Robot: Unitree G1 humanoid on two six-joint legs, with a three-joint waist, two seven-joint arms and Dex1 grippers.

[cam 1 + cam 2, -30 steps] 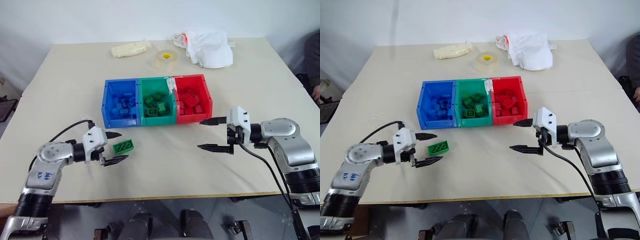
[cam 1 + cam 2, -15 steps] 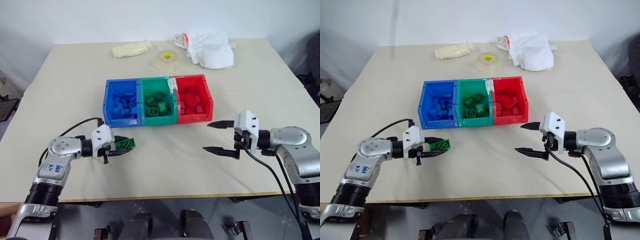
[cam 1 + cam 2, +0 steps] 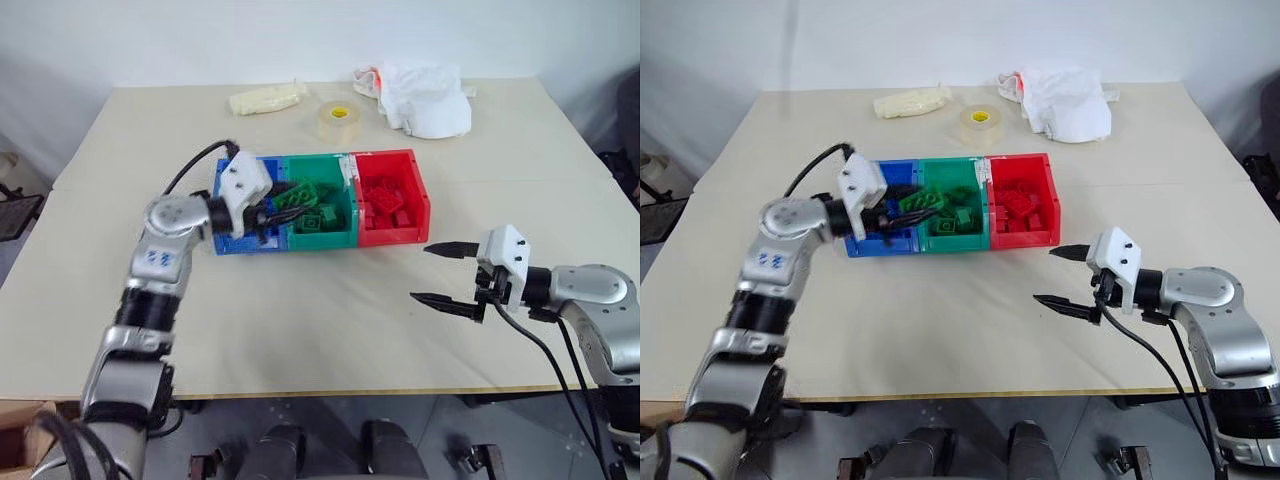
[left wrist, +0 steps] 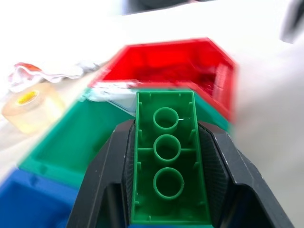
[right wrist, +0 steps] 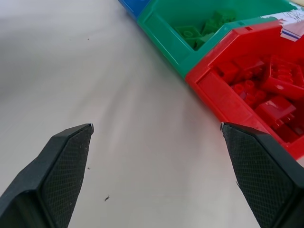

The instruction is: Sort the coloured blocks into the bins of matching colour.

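- Left wrist view has the best look: the left gripper (image 4: 166,190) has its jaws clamped on the long green brick (image 4: 166,166), hollow underside facing the camera, one black finger on each long side.
- In the head views that brick (image 3: 290,199) is up off the table (image 3: 330,320), over the seam between the blue bin (image 3: 235,243) and the green bin (image 3: 320,238).
- Green bin's got a small pile of green bricks (image 3: 320,212) in it; the red bin (image 3: 395,232) on the right holds red ones.
- Right gripper (image 3: 445,275) hangs over bare table, near and right of the red bin, jaws spread wide with nothing in them.
- Far side of the table: tape roll (image 3: 338,117), white cloth (image 3: 425,98), pale bag (image 3: 263,99).
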